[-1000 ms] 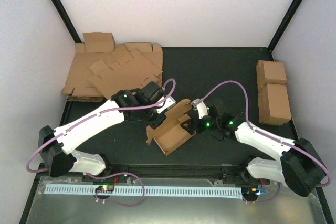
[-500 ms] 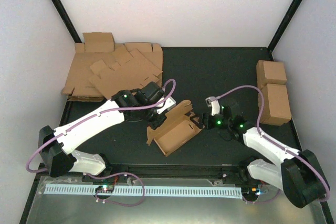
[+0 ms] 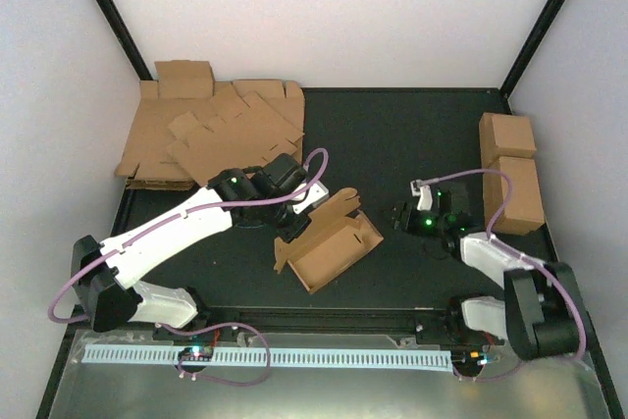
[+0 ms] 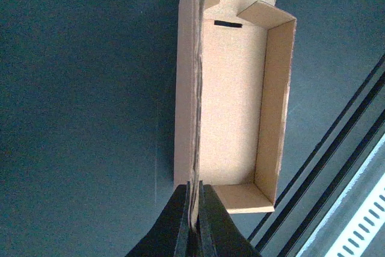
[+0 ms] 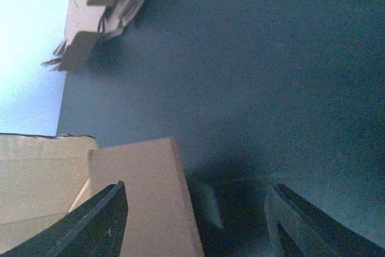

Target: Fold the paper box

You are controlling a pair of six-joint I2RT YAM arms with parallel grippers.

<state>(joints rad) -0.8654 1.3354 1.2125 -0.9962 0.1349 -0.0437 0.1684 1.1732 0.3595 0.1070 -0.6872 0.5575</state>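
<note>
Paper box (image 3: 334, 247) sits near tabletop (image 3: 392, 134) centre, a bit toward 6 o'clock, open side up, long axis running roughly 8 to 2 o'clock, with a flap standing along its 11 o'clock long side. Left fingers (image 4: 178, 221) together, clamped on the thin edge of that long wall near the box's 9 o'clock end. Right fingers (image 5: 102, 221) apart, holding nothing, near the box at its 3 o'clock. Heap of flat cardboard sheets (image 3: 216, 134) at tabletop 10 o'clock, two cardboard cuboids (image 3: 510, 174) side by side at 3 o'clock edge
</note>
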